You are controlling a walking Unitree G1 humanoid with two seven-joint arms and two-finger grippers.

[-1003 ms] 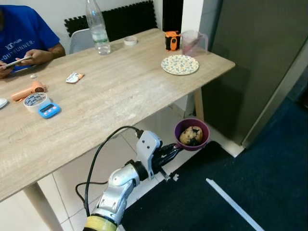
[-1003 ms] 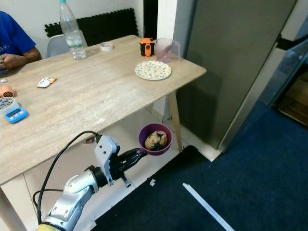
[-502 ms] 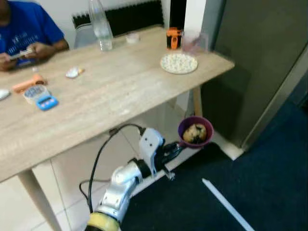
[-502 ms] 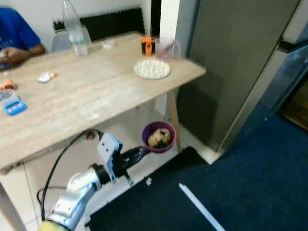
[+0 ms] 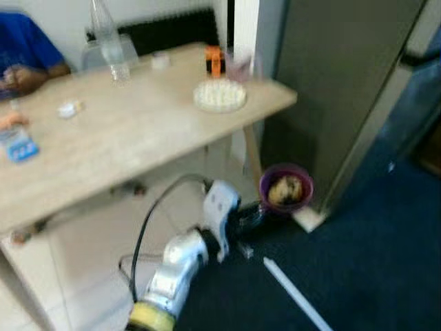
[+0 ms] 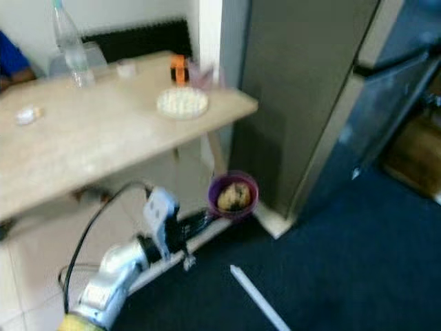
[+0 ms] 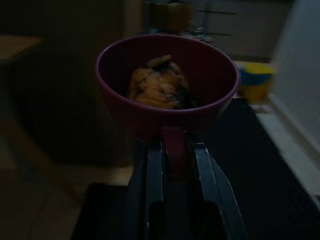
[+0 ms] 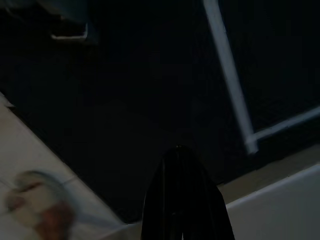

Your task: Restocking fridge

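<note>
The left hand is closed on the short handle of a purple bowl, its two black fingers pinching the handle from either side just under the rim. The bowl is held upright in the air, off the far corner of the wooden table and lower than its top, above where the pale tile floor meets a dark blue carpet. Inside the bowl lies a browned, lumpy piece of food with dark spots. Just beyond the bowl stands a tall grey fridge. On the table are a patterned plate, a clear plastic bottle and a small orange object. A person in a blue shirt sits at the table's far left. The right hand hangs over the dark carpet, and whether its fingers are open or closed cannot be told.
</note>
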